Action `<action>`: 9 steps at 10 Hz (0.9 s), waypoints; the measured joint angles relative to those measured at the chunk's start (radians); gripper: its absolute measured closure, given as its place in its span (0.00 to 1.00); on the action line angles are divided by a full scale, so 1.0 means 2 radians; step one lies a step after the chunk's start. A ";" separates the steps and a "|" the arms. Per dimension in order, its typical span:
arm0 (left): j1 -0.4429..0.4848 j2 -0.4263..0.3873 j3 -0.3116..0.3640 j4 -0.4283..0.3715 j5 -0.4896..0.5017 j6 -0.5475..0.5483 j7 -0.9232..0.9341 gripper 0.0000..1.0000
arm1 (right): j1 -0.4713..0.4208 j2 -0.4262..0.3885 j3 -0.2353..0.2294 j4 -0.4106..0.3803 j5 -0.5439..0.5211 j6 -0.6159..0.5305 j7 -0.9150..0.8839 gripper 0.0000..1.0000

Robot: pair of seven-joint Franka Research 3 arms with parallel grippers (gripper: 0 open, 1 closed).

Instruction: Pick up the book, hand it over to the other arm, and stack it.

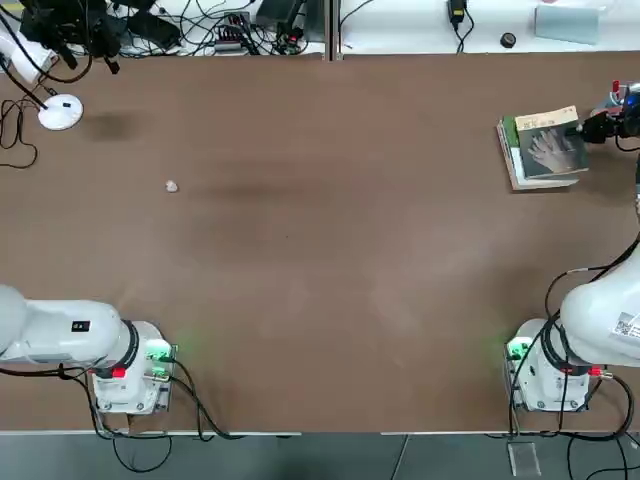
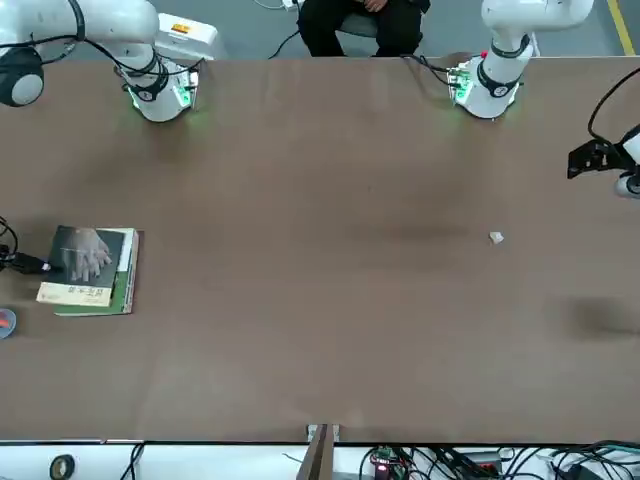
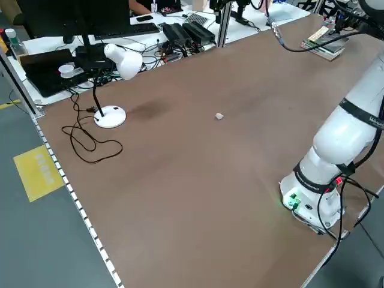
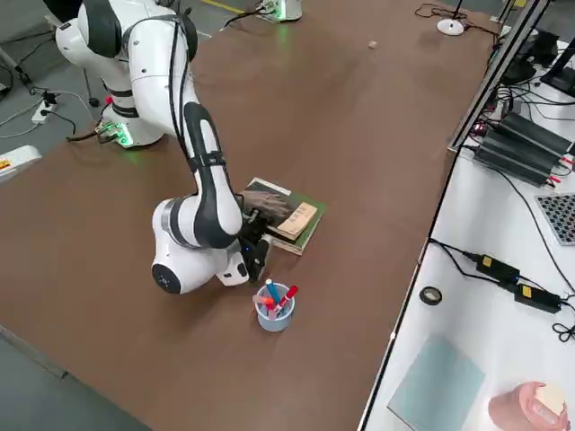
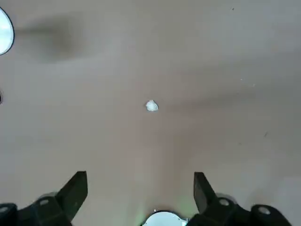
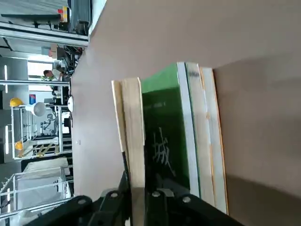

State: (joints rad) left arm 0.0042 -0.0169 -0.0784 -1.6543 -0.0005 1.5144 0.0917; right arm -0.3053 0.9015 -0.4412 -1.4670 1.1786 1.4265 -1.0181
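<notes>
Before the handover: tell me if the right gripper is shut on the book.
Shut on the book: the right gripper pinches its edge atop the green book.

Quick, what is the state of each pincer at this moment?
Left pincer: open, holding nothing.
Right pincer: shut on the book.

Two glossy white arms with rounded joints, black cabling and green-lit bases [image 1: 150, 365]; lower right, a QR label [image 1: 627, 325].

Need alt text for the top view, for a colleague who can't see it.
At the table's far right edge, the right gripper is shut on the book, which lies on a green book. The left arm holds its open gripper high at the upper left, and a small white scrap lies mid-left.
</notes>
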 joint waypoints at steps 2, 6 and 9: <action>0.000 -0.008 0.000 -0.008 0.000 0.006 0.000 0.00 | 0.002 0.000 0.000 -0.002 0.007 0.007 -0.005 0.85; 0.000 -0.027 0.000 -0.030 0.000 0.009 0.000 0.00 | 0.009 0.000 0.001 -0.011 0.011 0.019 -0.014 0.85; 0.000 -0.032 0.000 -0.036 0.000 0.011 0.000 0.00 | 0.017 0.000 0.001 -0.012 0.012 0.022 -0.016 0.85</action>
State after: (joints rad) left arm 0.0041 -0.0804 -0.0785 -1.7265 -0.0005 1.5355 0.0912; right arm -0.2706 0.9014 -0.4399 -1.4904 1.2027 1.4698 -1.0500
